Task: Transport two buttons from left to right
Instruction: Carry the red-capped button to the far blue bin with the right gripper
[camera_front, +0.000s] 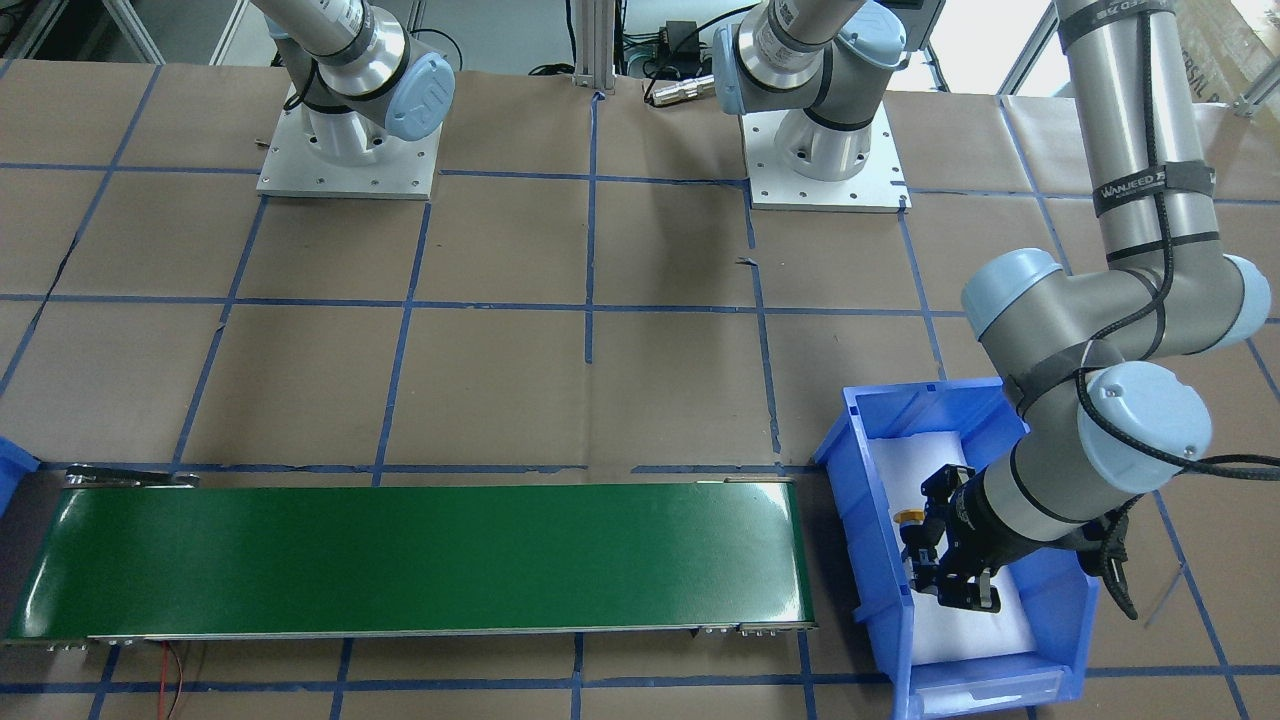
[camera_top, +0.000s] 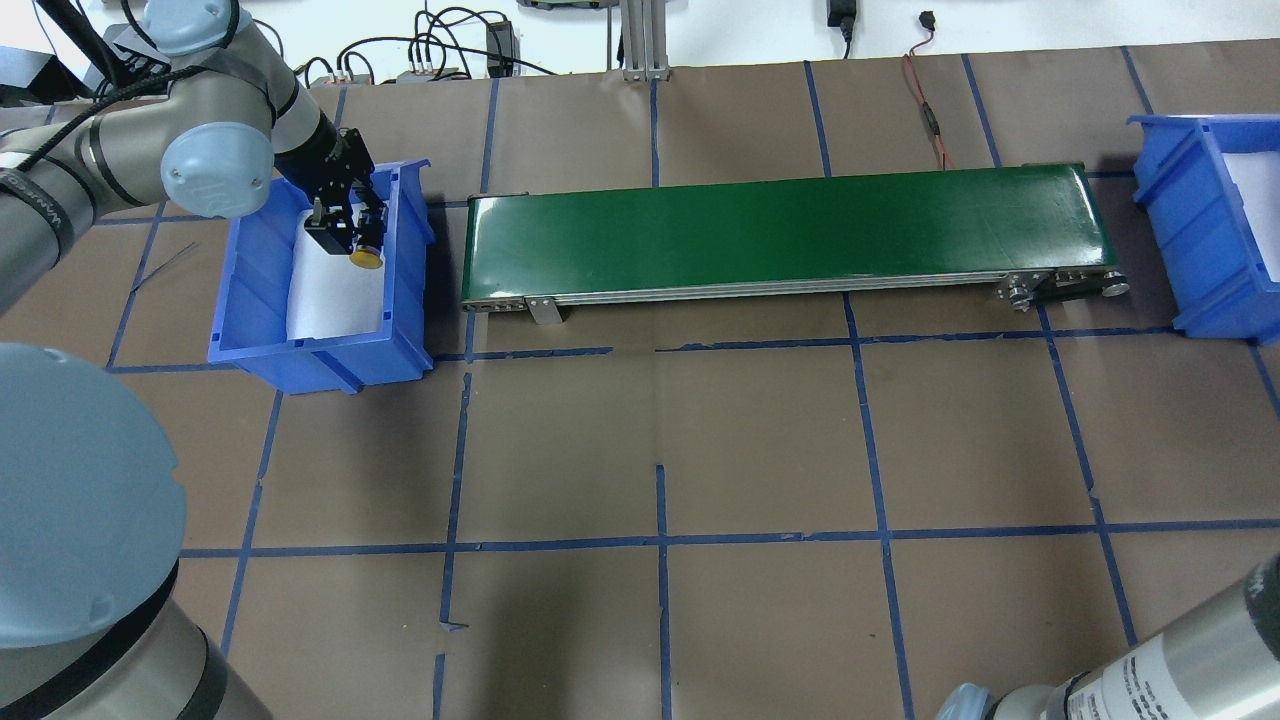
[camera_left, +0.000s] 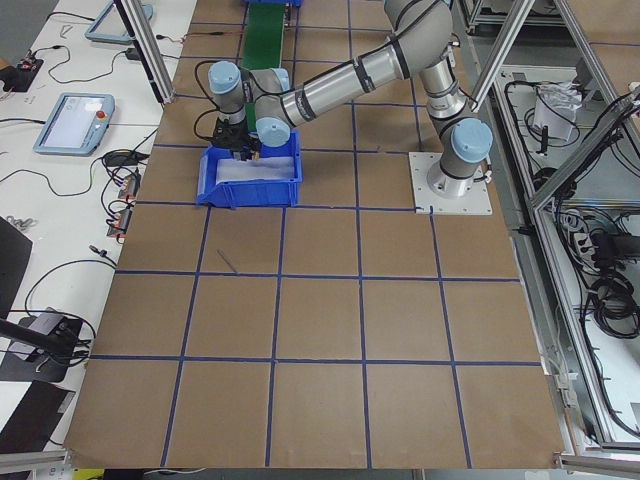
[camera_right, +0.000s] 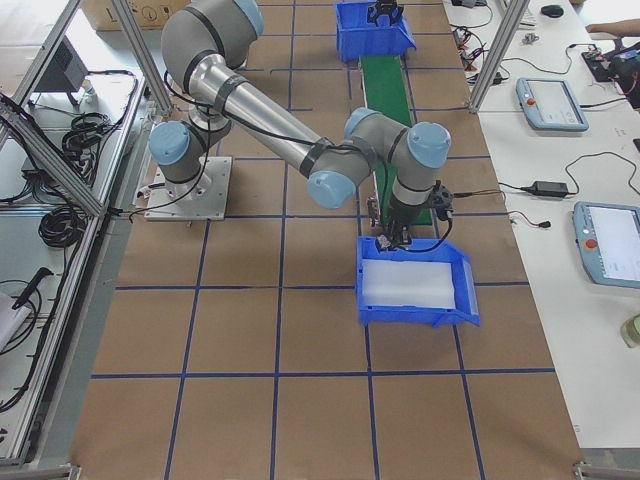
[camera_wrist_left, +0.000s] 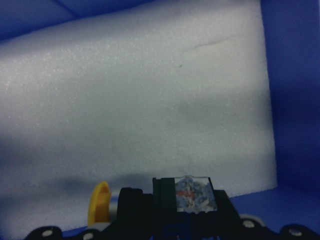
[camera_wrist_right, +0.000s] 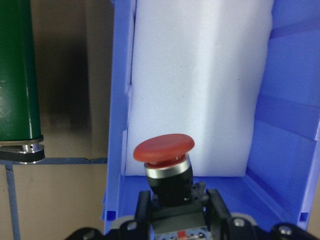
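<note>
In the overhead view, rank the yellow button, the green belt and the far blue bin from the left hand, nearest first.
1. Yellow button, held at the left hand.
2. Green belt, mid-table, to the hand's right.
3. Far blue bin, at the view's right edge.

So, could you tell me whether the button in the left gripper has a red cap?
No, the overhead view shows the button held by the left gripper over the blue bin has a yellow cap.
</note>
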